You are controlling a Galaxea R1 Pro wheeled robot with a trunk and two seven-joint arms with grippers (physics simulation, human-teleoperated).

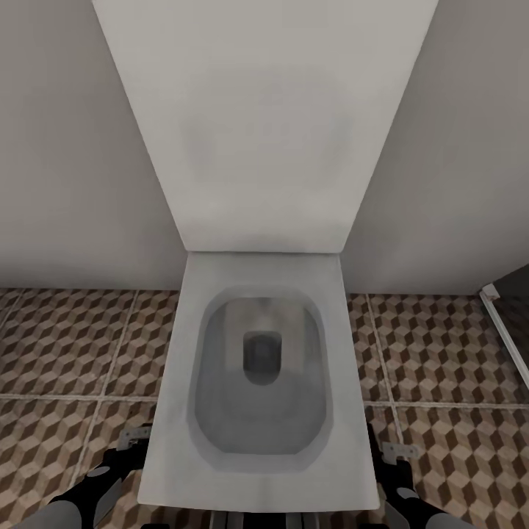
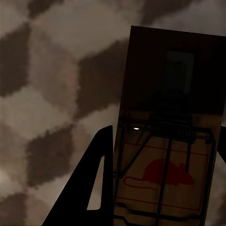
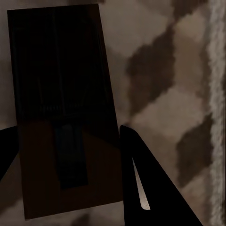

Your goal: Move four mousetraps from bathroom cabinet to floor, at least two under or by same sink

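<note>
Mousetraps ride clamped, one in the left pincer, one in the right pincer, low over bathroom floor for transport.

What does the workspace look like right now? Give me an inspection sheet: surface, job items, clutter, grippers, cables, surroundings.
Surface: cube-patterned bathroom floor, pale grout lines, on both sides of the toilet.
Job's things: one mousetrap with a red mouse mark between the left gripper's fingers; a second mousetrap, dark and in shadow, between the right gripper's fingers.
Clutter: nothing seen.
Grippers: left gripper shut on its mousetrap; right gripper shut on its mousetrap; both are low beside the toilet in the head view.
Cables: nothing seen.
Surroundings: white toilet with lid up straight ahead, grey wall behind, white frame edge at the far right.
</note>
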